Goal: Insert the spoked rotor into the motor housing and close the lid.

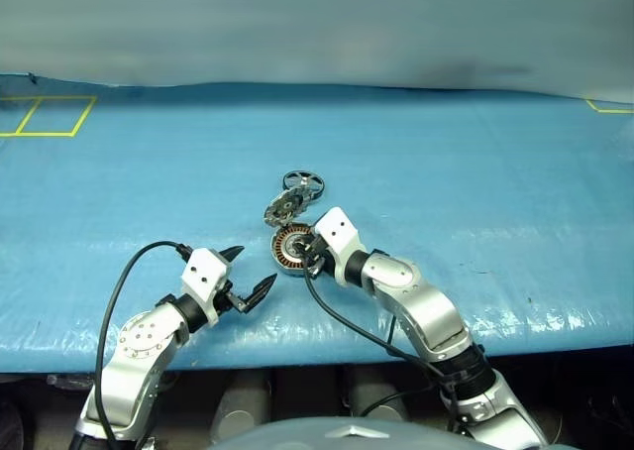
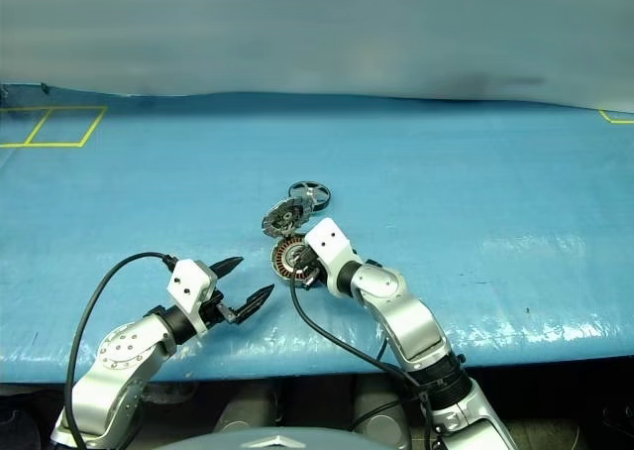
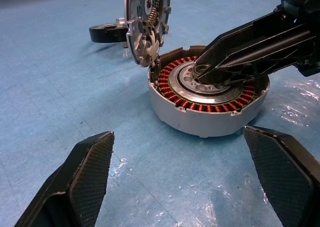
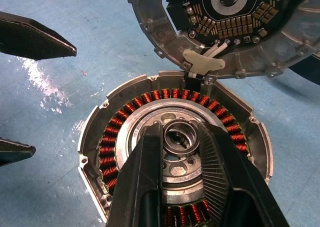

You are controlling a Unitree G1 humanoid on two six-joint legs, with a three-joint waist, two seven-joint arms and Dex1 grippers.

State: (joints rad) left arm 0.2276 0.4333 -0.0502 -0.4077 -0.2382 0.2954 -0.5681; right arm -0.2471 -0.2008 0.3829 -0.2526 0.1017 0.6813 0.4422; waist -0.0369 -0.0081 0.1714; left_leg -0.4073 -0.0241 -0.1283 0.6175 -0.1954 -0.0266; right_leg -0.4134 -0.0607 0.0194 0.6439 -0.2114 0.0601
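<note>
Reaching into the open motor housing [image 4: 175,162] on the blue surface [image 1: 495,192], with the fingers [image 4: 150,182] of the right gripper [image 4: 180,139] narrowed to a slim gap and flanking the silver centre hub inside the ring of copper windings; gripping it or merely touching, cannot tell. Standing hinged upright at the housing's far rim, the lid [image 3: 145,22], inner face turned toward the housing. Lying just beyond the lid on the surface, untouched, the spoked rotor [image 1: 303,181]. Hovering just beside the housing's near side, the left gripper [image 1: 248,277], fingers spread fully wide and holding nothing. Looking like the opening step, rotor not yet seated, lid not yet shut. Calling next, probably, for clearing the hub and fetching the rotor from behind the raised lid without knocking it.
</note>
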